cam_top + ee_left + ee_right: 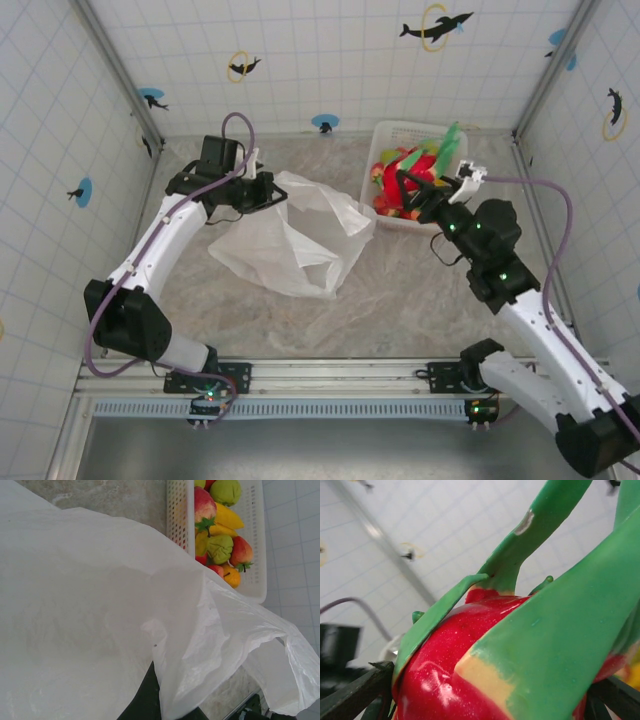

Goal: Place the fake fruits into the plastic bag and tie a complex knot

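The plastic bag (290, 240) lies crumpled at the table's middle, thin and translucent white. My left gripper (262, 190) is shut on its upper edge; in the left wrist view the film (100, 605) drapes over one dark finger (145, 700). My right gripper (424, 188) is shut on a red dragon fruit (422, 165) with green leaves, held over the white basket (400, 127). Up close, the fruit (445, 675) sits between dark fingers (350, 695). More fake fruits (220, 547), red, green and yellow, lie in the basket (260, 555).
The lattice basket stands at the back right, close to the tiled wall (580, 120) and right of the bag. Bare marbled tabletop (420, 290) stretches in front of bag and basket. A metal rail (330, 375) runs along the near edge.
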Tool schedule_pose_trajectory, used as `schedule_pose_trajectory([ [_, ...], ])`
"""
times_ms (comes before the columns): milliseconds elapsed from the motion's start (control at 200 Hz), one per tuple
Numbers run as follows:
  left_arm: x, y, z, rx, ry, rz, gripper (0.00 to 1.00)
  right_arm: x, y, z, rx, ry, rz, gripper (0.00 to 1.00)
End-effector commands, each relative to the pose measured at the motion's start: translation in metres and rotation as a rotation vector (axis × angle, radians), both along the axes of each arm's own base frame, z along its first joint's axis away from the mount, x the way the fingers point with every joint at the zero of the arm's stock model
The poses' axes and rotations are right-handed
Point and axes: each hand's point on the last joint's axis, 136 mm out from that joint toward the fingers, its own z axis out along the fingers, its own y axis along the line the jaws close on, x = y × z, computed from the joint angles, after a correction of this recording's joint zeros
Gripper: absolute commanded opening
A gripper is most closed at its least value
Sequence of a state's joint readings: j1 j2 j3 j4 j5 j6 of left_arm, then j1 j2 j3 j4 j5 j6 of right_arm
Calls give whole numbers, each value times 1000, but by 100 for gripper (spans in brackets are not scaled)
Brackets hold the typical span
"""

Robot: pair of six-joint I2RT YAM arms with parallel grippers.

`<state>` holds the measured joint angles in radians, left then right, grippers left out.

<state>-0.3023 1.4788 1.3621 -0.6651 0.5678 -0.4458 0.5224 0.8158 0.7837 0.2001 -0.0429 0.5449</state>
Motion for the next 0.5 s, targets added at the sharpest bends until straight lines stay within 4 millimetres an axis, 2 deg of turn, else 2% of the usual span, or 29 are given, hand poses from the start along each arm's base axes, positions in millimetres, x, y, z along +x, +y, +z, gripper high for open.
schedule_pose_trajectory([
  [0,-1,-3,5,-1,-18,-20,0,-23,14,40,0,-201,20,60],
  [75,-1,-3,6,-3,-21,-22,0,-35,41,41,-67,-240,61,60],
  [170,-1,-3,8,-5,-25,-22,0,-39,72,32,-190,-276,60,60],
  [400,-3,-3,12,-9,-27,-21,0,-27,134,7,-364,-301,63,59],
  [495,-4,-3,13,-8,-29,-23,0,-20,153,-7,-407,-298,66,59],
])
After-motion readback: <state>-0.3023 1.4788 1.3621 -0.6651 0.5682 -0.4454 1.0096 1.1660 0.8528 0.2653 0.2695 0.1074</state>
